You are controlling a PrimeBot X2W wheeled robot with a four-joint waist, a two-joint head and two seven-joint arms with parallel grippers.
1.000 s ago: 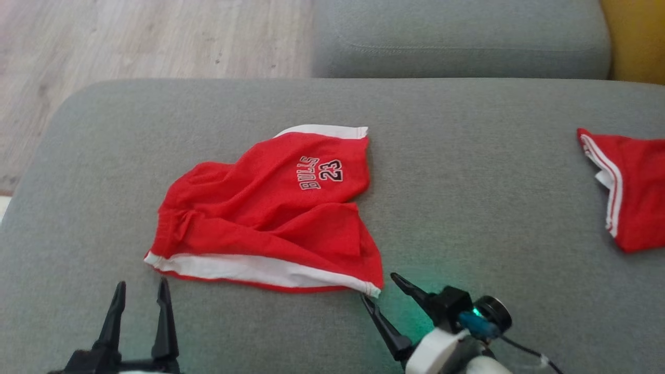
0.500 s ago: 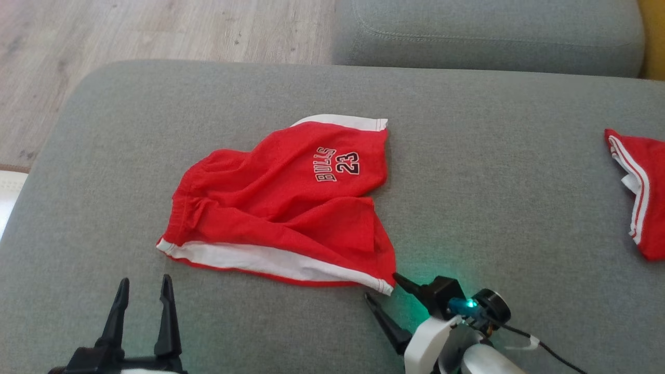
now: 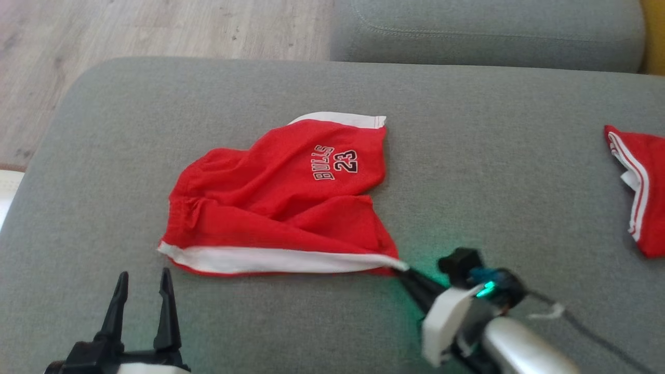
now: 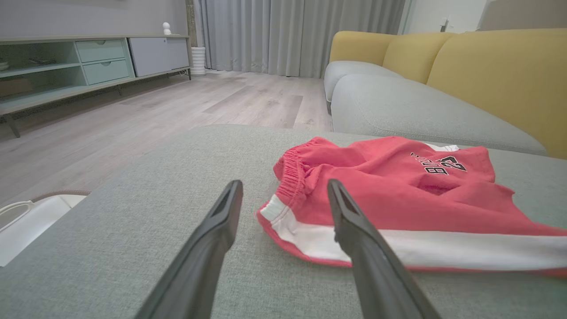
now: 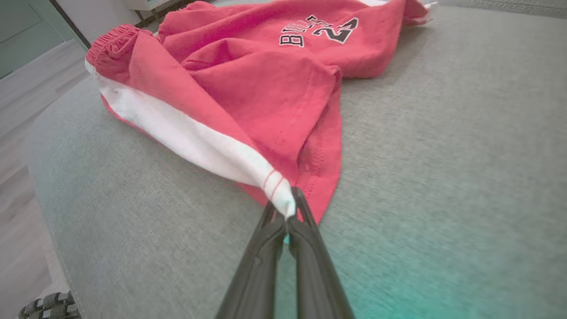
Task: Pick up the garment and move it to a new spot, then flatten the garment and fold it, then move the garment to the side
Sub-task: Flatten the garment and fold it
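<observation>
Red shorts (image 3: 280, 208) crumpled, lying mid grey cushion (image 3: 493, 156), "BULLS 23" print facing up. Right gripper (image 3: 406, 270) over cushion's near-middle: fingers (image 5: 310, 252) clenched on shorts' white-hem corner, hem stretched straight. Left gripper (image 3: 144, 278) over cushion's near-left part: fingers (image 4: 212, 239) spread apart, nothing between them, not touching shorts. Second red garment (image 3: 641, 192) at cushion's right edge.
</observation>
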